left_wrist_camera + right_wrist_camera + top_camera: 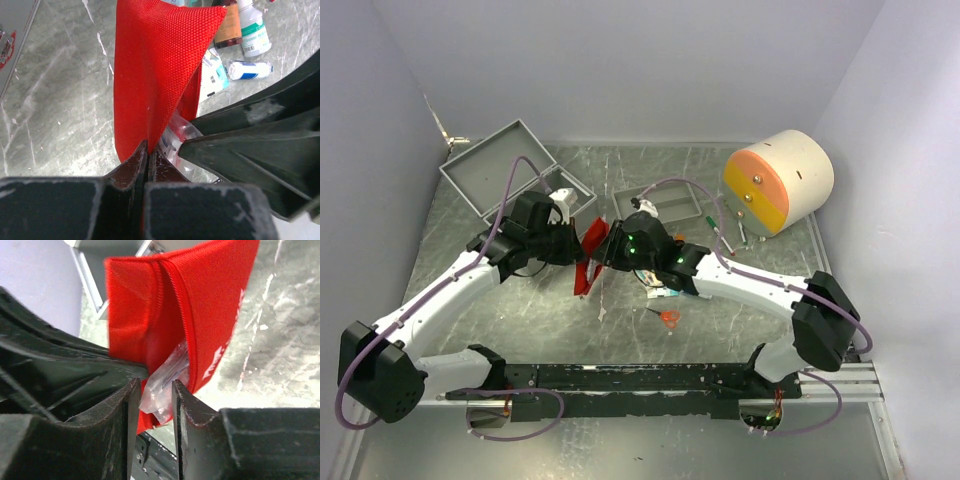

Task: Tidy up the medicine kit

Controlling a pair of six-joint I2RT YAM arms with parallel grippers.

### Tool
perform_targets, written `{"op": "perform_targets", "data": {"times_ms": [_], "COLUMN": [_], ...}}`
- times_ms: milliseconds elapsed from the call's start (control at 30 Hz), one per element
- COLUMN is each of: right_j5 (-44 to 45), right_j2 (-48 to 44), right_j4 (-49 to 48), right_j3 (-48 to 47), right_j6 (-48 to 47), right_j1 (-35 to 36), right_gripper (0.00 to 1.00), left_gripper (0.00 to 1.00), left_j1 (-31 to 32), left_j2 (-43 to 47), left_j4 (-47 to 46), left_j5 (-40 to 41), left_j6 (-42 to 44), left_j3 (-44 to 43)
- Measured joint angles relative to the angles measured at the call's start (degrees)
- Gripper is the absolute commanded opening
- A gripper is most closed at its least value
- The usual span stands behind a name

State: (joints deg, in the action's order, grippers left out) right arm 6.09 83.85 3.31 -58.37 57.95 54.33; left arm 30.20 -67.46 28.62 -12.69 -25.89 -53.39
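Note:
A red fabric pouch [586,262] hangs at the table's middle between both arms. My left gripper [578,243] is shut on the pouch's edge; in the left wrist view its jaws [149,156] pinch the red cloth [155,65]. My right gripper [611,247] meets it from the right. In the right wrist view it [155,386] holds a clear plastic packet [165,377] at the pouch's open mouth [210,300], jaws narrowly apart with the packet between them. The packet also shows in the left wrist view [180,131].
An open grey case [515,165] lies at the back left, a grey divided tray [660,205] behind the grippers. A white drum with an orange face [780,180] stands at the back right. Red scissors [668,316], bottles [252,30] and a bandage roll [247,70] lie nearby.

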Motion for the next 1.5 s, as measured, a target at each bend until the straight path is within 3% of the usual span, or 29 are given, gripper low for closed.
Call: {"op": "perform_targets", "data": {"times_ms": [267, 300, 433, 467, 567, 733, 900, 1067, 1500], "right_j5": [-4.8, -5.9, -9.0, -9.2, -7.7, -1.0, 3.6, 6.4, 11.8], "right_j2": [2.1, 2.1, 2.1, 2.1, 2.0, 1.8, 1.9, 4.6, 10.0], "right_j4": [1.3, 0.6, -0.9, -0.9, 0.3, 6.1, 9.3, 12.5, 20.0], "right_j3": [0.0, 0.2, 1.2, 1.3, 1.0, -2.8, -7.7, -11.8, -14.4], "right_j6": [-3.3, -3.8, -5.1, -5.4, -5.7, -4.2, -2.1, -0.9, 1.5], "right_j1": [0.1, 0.1, 0.1, 0.1, 0.3, 0.4, 0.4, 0.4, 0.8], "right_gripper": [0.10, 0.11, 0.31, 0.33, 0.33, 0.24, 0.22, 0.30, 0.38], "left_gripper": [0.07, 0.07, 0.07, 0.07, 0.07, 0.07, 0.07, 0.07, 0.07], "left_j1": [0.0, 0.0, 0.0, 0.0, 0.0, 0.0, 0.3, 1.0, 2.8], "left_j2": [0.0, 0.0, 0.0, 0.0, 0.0, 0.0, 0.7, 1.1, 1.1], "left_j4": [-1.8, -1.9, -2.3, -2.4, -3.0, -3.7, -4.0, -4.9, -6.2], "left_j5": [0.0, 0.0, 0.0, 0.0, 0.0, 0.4, 2.0, 2.8, 3.9], "left_j6": [0.7, 0.7, 0.9, 0.9, 1.1, 1.6, 1.7, 1.7, 0.6], "left_j3": [0.6, 0.6, 0.6, 0.6, 0.7, 1.1, 1.7, 1.8, 2.9]}}
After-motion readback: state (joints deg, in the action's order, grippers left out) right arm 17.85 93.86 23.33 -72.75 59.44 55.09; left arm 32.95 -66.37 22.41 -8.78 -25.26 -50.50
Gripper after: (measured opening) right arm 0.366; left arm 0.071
